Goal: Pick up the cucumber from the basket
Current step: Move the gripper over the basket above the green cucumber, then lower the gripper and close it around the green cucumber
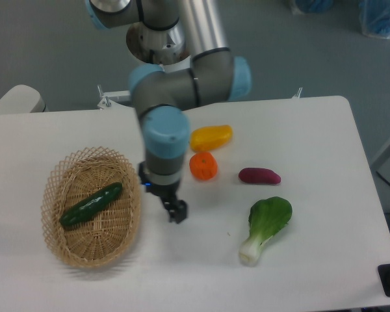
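A slim dark-green cucumber (91,205) lies diagonally inside the oval tan wicker basket (62,248) at the left of the white table. My gripper (175,212) hangs just right of the basket's rim, above the tabletop and apart from the cucumber. Nothing shows between its fingers; from this angle I cannot make out whether they are open or shut.
A bok choy (266,226) lies on the table at the right. An orange fruit (203,166), a yellow pepper (211,137) and a purple sweet potato (259,175) sit behind and right of the gripper. The arm's base (161,39) stands at the table's back edge.
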